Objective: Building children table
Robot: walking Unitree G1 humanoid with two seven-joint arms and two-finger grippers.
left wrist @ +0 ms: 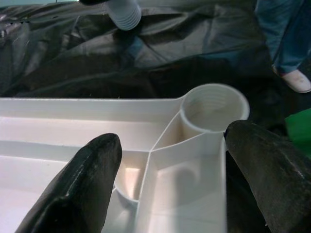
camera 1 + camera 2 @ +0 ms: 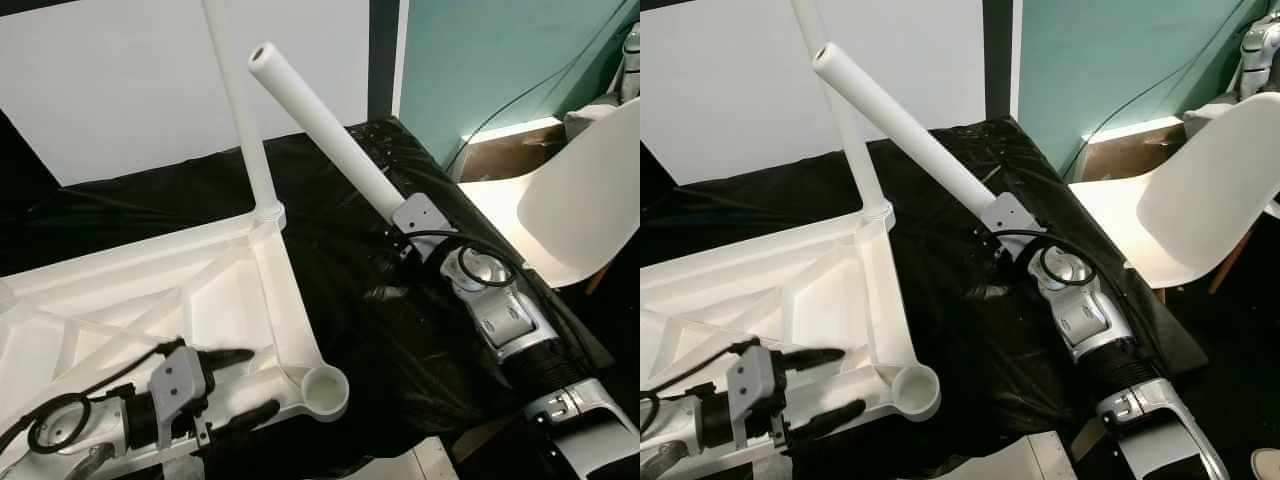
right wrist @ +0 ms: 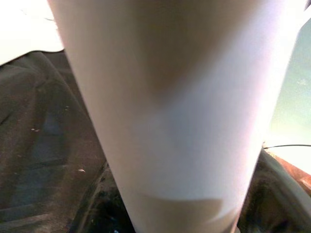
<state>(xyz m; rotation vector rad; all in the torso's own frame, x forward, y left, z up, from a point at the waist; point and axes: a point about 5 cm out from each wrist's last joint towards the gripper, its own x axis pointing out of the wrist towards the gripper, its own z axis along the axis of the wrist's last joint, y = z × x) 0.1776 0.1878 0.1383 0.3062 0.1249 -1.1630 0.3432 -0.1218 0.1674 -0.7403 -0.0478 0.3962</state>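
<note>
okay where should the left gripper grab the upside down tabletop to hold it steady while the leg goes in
Grip the rim wall of the tabletop just beside the empty corner socket, coming from the robot's side over the near edge. The left gripper is already there, fingers open astride the ribbed corner. The thin upright wall suits a pinch and leaves the threaded socket free for the leg in the right gripper.

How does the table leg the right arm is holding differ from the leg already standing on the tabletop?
The held leg is tilted, gripped at its lower end by the right end effector above the black sheet; the fitted leg stands upright in a corner socket of the upturned tabletop. The held leg looks thicker, being nearer the camera. Both are plain white round tubes. The empty corner socket sits by the left end effector.
</note>
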